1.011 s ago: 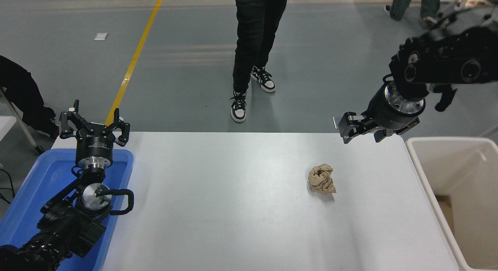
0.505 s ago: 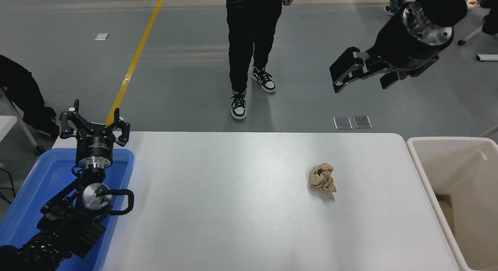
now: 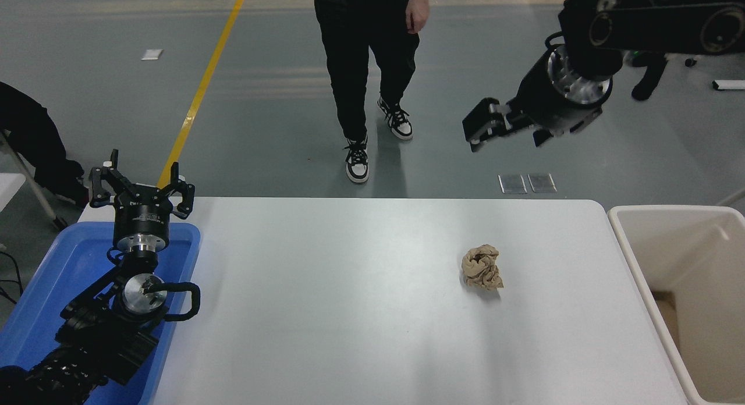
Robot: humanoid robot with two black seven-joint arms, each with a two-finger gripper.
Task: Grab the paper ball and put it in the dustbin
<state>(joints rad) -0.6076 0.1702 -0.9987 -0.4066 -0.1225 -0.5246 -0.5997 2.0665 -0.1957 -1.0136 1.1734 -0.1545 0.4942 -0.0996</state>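
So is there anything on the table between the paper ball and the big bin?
No. In the head view, only bare white table lies between the paper ball and the dustbin.

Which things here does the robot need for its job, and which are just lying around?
For the job:
- paper ball, lying on the table
- dustbin, at the table's right end
- right gripper, held high beyond the table's far edge

Just around:
- blue tray
- left gripper, parked over the tray
- a person standing beyond the table
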